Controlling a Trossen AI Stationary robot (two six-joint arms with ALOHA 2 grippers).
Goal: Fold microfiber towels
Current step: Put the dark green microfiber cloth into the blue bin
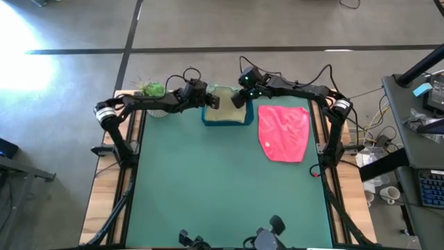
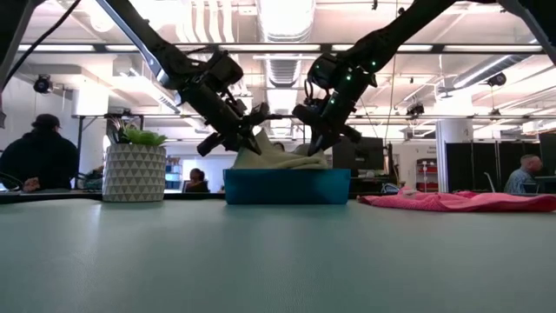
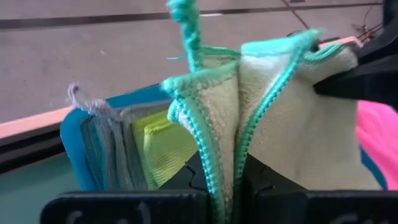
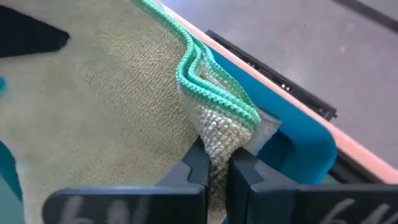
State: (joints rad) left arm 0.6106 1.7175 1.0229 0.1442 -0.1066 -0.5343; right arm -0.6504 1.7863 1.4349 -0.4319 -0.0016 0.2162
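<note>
From above, the green table [image 1: 229, 187] carries a blue tray [image 1: 227, 122] at its far edge, midway between the two arms. A pale sage towel [image 1: 227, 111] lies in the tray. The left gripper [image 1: 212, 101] reaches to the towel's left side and the right gripper [image 1: 239, 99] to its right side, both over the tray. A hot pink towel [image 1: 284, 131] lies spread and rumpled on the table just right of the tray. A potted plant [image 1: 152, 91] stands at the far left corner.

At table height, the pale sage towel [image 2: 280, 155] rises out of the blue tray [image 2: 287, 186] in a peaked heap, its top pinched between the left gripper [image 2: 258, 122] and the right gripper [image 2: 320, 132], which lean in from either side. The hot pink towel [image 2: 460, 201] lies low on the table to the right. The plant sits in a patterned pot [image 2: 134, 172] at left. People sit in the room behind.

From the left wrist, the left gripper [image 3: 225, 177] is clamped narrowly on the sage towel [image 3: 292, 124], with teal-stitched edges bunched between the fingers. Beneath it in the tray [image 3: 74, 134] lie a lime green towel [image 3: 163, 144] and a grey towel [image 3: 112, 149].

From the right wrist, the right gripper [image 4: 217, 168] is pinched tight on a folded corner of the sage towel [image 4: 93, 99], with the tray [image 4: 298, 146] wall just beyond.
</note>
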